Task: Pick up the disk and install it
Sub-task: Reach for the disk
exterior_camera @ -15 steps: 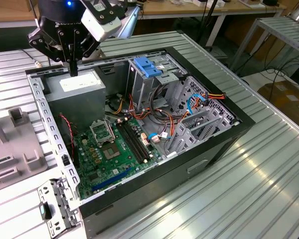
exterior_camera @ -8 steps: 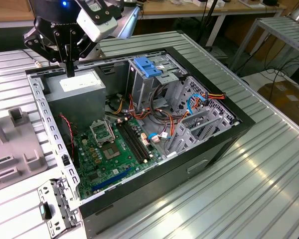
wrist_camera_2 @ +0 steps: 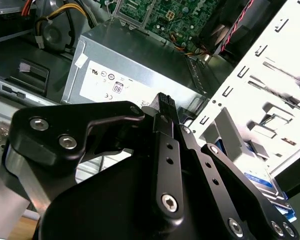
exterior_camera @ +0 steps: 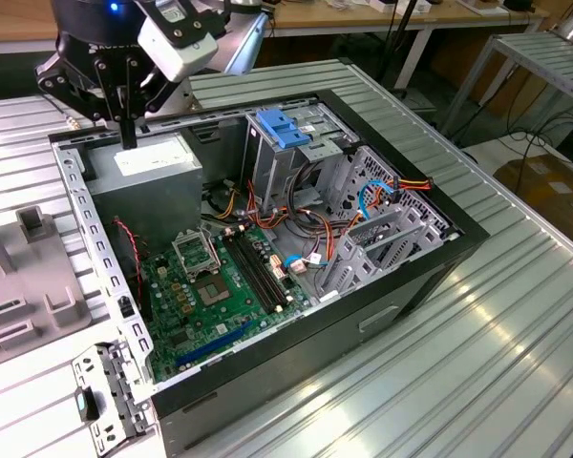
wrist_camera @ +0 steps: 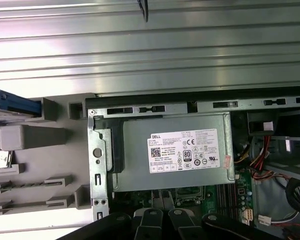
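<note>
claw [wrist_camera_2: 166, 104] clenched on nothing, hanging over the power supply [wrist_camera: 175, 150] inside the open case [exterior_camera: 463, 234]. the disk [wrist_camera: 12, 106] sits outside the case, slotted in a grey stand [wrist_camera: 40, 145] on the worktop, probably so its edges stay graspable.

case [exterior_camera: 392, 324]: lid off, open from above, rim all round
table [exterior_camera: 516, 315]: bare and open on the exterior view's right of the case
power supply [exterior_camera: 143, 176]: big grey box filling one corner, gripper [exterior_camera: 129, 138] hanging close over its top
drive cage [exterior_camera: 277, 167]: stands tall mid-case, blue latch [exterior_camera: 282, 129] on top
motherboard [exterior_camera: 210, 286]: lies low, room above it
cables [exterior_camera: 310, 215]: orange, red, yellow, strung between cage and motherboard
holder [exterior_camera: 38, 286]: grey, just outside the case wall, disk [wrist_camera: 12, 106] in it, open above
</note>
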Controlling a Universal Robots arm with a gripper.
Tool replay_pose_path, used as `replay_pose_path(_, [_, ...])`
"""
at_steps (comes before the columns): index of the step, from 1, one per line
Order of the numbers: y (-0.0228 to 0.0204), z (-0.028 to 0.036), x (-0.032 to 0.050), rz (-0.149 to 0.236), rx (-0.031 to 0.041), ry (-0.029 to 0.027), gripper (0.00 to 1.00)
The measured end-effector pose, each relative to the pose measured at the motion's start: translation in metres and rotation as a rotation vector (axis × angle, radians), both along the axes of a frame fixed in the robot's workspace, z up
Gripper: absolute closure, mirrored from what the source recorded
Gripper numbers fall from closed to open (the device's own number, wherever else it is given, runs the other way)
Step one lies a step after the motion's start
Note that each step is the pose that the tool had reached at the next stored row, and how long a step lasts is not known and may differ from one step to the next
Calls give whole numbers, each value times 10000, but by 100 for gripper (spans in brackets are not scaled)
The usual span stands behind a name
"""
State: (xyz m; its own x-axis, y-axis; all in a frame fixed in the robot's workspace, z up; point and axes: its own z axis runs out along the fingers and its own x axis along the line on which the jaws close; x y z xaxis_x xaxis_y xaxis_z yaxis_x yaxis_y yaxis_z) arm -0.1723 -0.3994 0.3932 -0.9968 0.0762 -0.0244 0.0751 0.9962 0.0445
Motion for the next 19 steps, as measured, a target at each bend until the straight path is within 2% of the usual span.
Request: replay_pose_path(19, [0,0,-142,0,0,0,89])
